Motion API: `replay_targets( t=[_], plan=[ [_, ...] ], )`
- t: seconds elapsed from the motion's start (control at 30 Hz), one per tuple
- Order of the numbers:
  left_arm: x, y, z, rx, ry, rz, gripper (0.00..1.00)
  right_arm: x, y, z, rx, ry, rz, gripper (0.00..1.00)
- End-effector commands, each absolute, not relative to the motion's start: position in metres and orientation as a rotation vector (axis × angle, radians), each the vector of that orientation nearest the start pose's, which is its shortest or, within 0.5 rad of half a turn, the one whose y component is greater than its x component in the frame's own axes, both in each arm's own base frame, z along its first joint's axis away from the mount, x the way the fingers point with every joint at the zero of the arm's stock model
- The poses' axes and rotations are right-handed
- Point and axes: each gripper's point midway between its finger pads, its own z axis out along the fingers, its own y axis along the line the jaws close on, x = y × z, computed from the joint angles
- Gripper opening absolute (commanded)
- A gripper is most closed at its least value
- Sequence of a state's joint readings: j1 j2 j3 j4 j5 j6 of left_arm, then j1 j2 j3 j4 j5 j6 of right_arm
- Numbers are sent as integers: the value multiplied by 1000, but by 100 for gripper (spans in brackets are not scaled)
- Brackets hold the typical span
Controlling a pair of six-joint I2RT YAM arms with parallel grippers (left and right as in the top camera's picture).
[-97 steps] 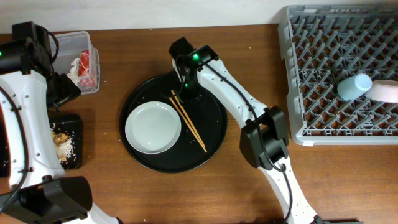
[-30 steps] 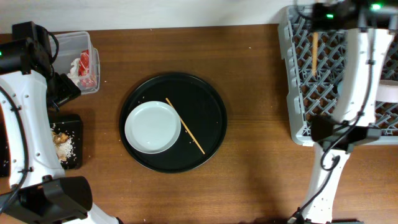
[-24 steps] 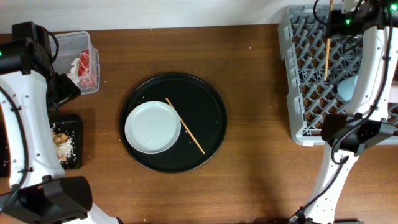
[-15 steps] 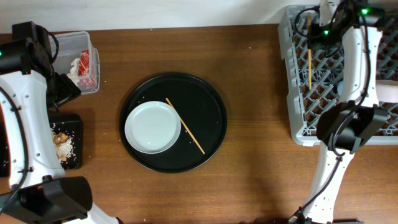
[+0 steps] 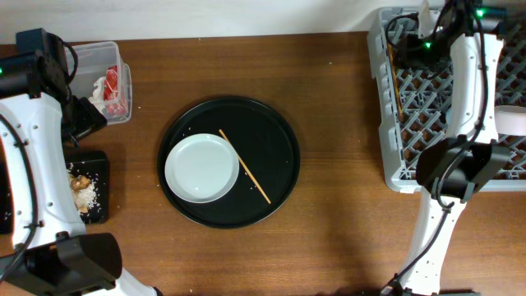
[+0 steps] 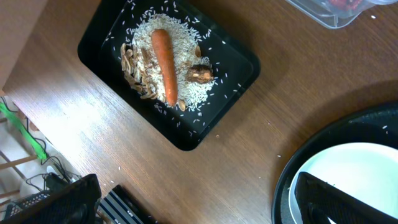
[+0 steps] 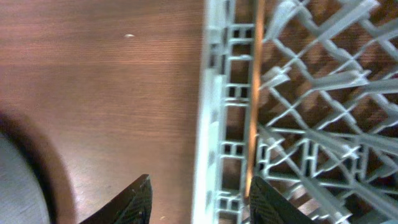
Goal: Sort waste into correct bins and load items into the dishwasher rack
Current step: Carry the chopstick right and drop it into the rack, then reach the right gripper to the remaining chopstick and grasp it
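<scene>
**Right arm.** The right gripper (image 7: 199, 182) is over the dishwasher rack (image 5: 514, 66) at the desk's far right corner. Its fingers are spread and hold nothing. One chopstick (image 7: 255, 93) lies flat on the rack grid, just inside the wall that faces the desk's middle. It runs close past one fingertip; I cannot tell whether they touch.

**Left arm.** The left gripper (image 6: 198, 180) is parted and empty. It hangs over the shallow black tray (image 6: 236, 56) at the left edge, which holds the carrot (image 6: 165, 65) on the rice scraps (image 6: 186, 93).

**Other items.**
- The clear tub (image 5: 115, 53) at the far left corner holds the red wrapper (image 5: 113, 86) and the tissue (image 5: 98, 92).
- The second chopstick (image 5: 245, 167) lies on the round black tray (image 5: 275, 131) mid-desk, right against the white bowl (image 5: 202, 169).

**Status (judged).** The waste is sorted. The second chopstick and the bowl are not yet loaded.

**Risks.**
- The racked chopstick is thin and unsupported by any peg, so it could drop through a grid opening or roll.
- A finger pulling out sideways could catch the racked chopstick or snag a peg. A straight lift is safer.
- The second chopstick lies flat against the bowl's rim, so fingers closing on it could shove the bowl or pinch it off-centre. It could then pivot or slip out on the way to the rack.
- The bowl's wide, smooth rim gives a poor grip.
</scene>
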State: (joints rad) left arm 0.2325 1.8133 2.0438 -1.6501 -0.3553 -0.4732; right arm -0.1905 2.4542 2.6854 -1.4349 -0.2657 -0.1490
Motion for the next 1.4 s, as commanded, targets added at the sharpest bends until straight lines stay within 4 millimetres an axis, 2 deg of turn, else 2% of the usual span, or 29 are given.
replay_targets(
  t=[0.0, 0.07, 0.13, 0.23, 0.43, 0.57, 0.8, 0.93, 1.13, 1.23, 1.37],
  plan=[
    [318, 139, 257, -1063, 2692, 491, 99, 524, 18, 230, -184, 2615, 422, 50],
    [318, 139, 257, -1063, 2692, 491, 99, 513, 60, 230, -283, 2638, 476, 50],
    [318, 139, 257, -1063, 2692, 491, 99, 501, 90, 222, -380, 2678, 490, 50],
    [318, 139, 257, -1063, 2692, 491, 99, 469, 146, 206, -574, 2765, 486, 50],
    [318, 139, 257, -1063, 2692, 491, 99, 410, 213, 171, -834, 2924, 436, 49],
    [318, 139, 257, -1063, 2692, 491, 99, 381, 244, 140, -964, 2996, 434, 50],
    [318, 139, 257, -1061, 2692, 491, 99, 358, 275, 84, -1024, 3061, 418, 50],
    [318, 139, 257, -1065, 2691, 491, 99, 345, 294, 61, -1061, 3058, 410, 50],
    [318, 139, 257, -1065, 2691, 491, 99, 347, 311, 42, -1008, 3009, 224, 50],
    [318, 139, 257, -1065, 2691, 491, 99, 353, 307, 35, -948, 2992, 78, 50],
    [318, 139, 257, -1065, 2691, 491, 99, 355, 305, 34, -943, 2990, 71, 50]
  ],
)
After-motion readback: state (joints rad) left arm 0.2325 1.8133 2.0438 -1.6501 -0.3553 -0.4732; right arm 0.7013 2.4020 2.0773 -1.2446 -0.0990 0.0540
